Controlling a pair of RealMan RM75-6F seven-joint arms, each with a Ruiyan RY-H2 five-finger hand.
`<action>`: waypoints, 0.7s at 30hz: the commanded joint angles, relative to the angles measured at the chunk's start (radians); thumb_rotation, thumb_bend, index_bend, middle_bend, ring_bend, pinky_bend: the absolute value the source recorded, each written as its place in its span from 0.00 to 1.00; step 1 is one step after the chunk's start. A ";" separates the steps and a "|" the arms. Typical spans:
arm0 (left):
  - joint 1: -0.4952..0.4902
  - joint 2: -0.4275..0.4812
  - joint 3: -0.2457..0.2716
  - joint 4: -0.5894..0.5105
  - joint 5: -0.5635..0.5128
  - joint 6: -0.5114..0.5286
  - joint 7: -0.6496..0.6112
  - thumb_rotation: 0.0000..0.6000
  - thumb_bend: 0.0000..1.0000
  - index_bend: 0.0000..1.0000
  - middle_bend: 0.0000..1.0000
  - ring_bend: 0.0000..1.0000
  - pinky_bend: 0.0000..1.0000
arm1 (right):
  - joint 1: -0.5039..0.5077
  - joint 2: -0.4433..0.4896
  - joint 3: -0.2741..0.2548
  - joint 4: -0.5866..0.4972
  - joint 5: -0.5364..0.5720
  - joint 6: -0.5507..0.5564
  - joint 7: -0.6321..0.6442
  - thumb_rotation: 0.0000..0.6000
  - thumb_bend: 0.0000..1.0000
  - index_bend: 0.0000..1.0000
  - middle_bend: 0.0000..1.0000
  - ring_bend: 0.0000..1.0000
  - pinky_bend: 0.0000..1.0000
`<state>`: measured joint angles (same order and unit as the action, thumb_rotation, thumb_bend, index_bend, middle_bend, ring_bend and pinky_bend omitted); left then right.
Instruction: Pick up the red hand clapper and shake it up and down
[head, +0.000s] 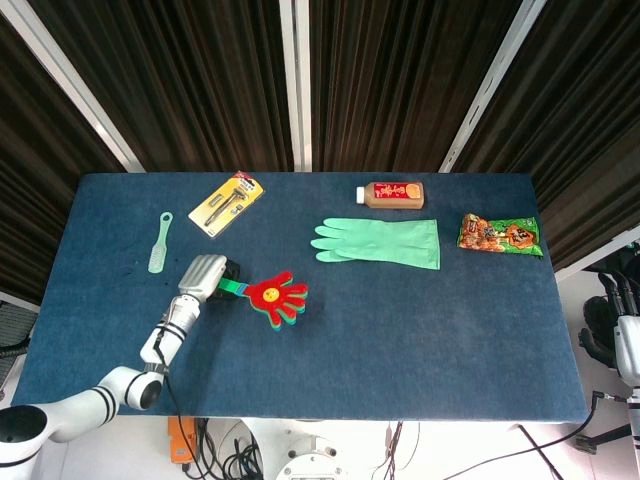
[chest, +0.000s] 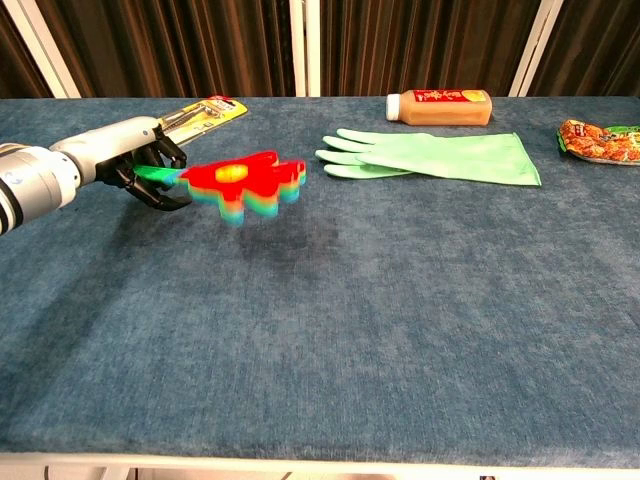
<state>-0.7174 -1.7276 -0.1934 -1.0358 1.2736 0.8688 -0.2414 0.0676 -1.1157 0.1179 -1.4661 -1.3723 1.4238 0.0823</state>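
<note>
Fingers (chest: 150, 170) of left hand (chest: 140, 160) wrapped round green handle; red hand clapper (chest: 245, 182) blurred, above table (chest: 400, 300).

A table (head: 400, 330) covered in dark blue cloth is carrying five loose items. A green rubber glove (head: 380, 242) is lying flat near the middle, fingers pointing left. Behind it, an orange bottle (head: 391, 194) is lying on its side. A snack packet (head: 500, 235) is sitting toward the right edge. At the far left, a yellow carded tool pack (head: 227, 203) and a pale green brush (head: 159, 243) are lying apart.
</note>
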 joint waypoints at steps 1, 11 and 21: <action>0.004 -0.006 -0.012 -0.005 -0.009 0.011 -0.013 1.00 0.28 0.98 1.00 0.96 0.96 | 0.000 0.000 0.000 0.001 -0.001 0.001 0.003 1.00 0.28 0.00 0.00 0.00 0.00; 0.015 0.007 -0.020 -0.023 0.027 0.039 -0.143 1.00 0.32 1.00 1.00 1.00 1.00 | -0.001 -0.003 0.001 0.006 0.001 0.000 0.005 1.00 0.28 0.00 0.00 0.00 0.00; 0.053 0.051 -0.093 -0.099 0.007 0.107 -0.387 1.00 0.64 1.00 1.00 1.00 1.00 | 0.001 -0.002 0.002 0.000 0.000 0.000 -0.004 1.00 0.28 0.00 0.00 0.00 0.00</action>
<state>-0.6832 -1.7064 -0.2451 -1.0771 1.3126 0.9720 -0.5382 0.0683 -1.1175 0.1196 -1.4663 -1.3724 1.4234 0.0783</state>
